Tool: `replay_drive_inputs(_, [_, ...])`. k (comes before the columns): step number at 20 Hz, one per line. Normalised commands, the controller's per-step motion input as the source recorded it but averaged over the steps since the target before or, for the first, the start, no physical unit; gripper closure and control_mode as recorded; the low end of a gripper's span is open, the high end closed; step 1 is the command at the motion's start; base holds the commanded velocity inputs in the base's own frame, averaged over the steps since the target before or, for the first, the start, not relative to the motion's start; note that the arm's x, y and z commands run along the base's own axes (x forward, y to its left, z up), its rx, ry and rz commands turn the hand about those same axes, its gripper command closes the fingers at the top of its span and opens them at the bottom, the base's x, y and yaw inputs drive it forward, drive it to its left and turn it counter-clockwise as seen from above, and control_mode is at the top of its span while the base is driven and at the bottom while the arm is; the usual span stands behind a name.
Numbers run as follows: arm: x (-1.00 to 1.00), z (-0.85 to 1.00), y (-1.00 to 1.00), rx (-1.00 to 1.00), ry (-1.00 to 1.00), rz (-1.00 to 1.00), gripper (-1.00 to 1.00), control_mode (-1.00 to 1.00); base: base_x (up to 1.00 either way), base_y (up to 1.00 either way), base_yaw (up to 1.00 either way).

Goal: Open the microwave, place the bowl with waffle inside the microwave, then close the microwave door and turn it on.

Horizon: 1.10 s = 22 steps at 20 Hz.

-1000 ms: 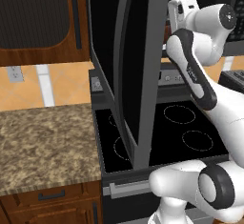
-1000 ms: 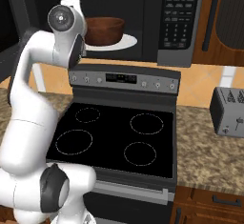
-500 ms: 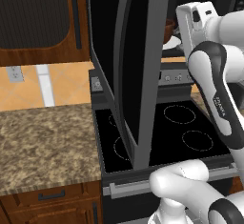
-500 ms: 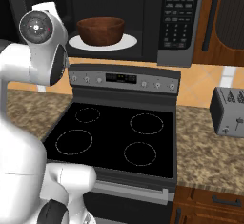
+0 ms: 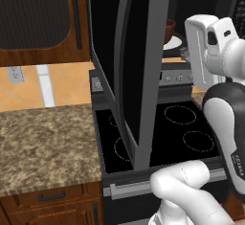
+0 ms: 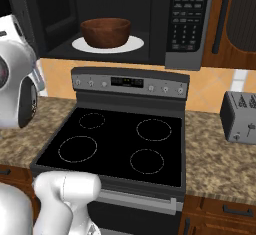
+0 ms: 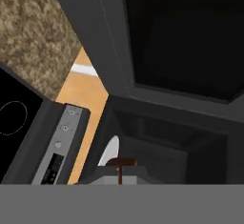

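Note:
The microwave [image 6: 165, 24] stands open above the stove. Inside it the dark reddish-brown bowl [image 6: 106, 31] sits upright on the white turntable plate [image 6: 135, 44]; what lies in the bowl is hidden. The microwave door [image 5: 139, 75] is swung out wide to the left, and past its edge a sliver of the bowl [image 5: 170, 30] shows. In the hand view the bowl [image 7: 121, 161] lies just beyond my gripper [image 7: 120, 175], which is shut with nothing in it, outside the cavity and below the door [image 7: 181, 32]. My white hand [image 5: 201, 47] hangs right of the open door.
The black glass stove [image 6: 130, 144] with its control strip [image 6: 130, 82] lies below. A toaster [image 6: 240, 116] stands on the granite counter at the right, and more counter [image 5: 43, 142] stretches left of the stove. The button panel [image 6: 186, 21] is on the microwave's right side.
The jaws have gone from wide open to shut. The arm has drawn back out of the microwave toward the base, and the bowl has stayed on the plate.

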Motion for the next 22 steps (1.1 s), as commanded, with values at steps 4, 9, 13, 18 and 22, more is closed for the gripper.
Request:
replay_drive_inputs(4, [-1.0,0.0,0.43,-0.02,0.0,0.0,1.0,-1.0,0.0,0.0,0.0])
replay_drive_inputs(9, [-1.0,0.0,0.34,-0.01,0.0,0.0,1.0,-1.0,0.0,0.0,0.0])
replay_drive_inputs(13, [-1.0,0.0,0.26,0.0,0.0,-0.01,1.0,-1.0,0.0,0.0,0.0])
replay_drive_inputs(18, [-0.88,-0.03,0.19,0.0,0.07,-0.04,1.0,-1.0,0.0,0.0,0.0])
replay_drive_inputs(22, [-0.06,-0.41,0.57,-0.15,0.01,-0.11,1.0,-1.0,0.0,0.0,0.0])
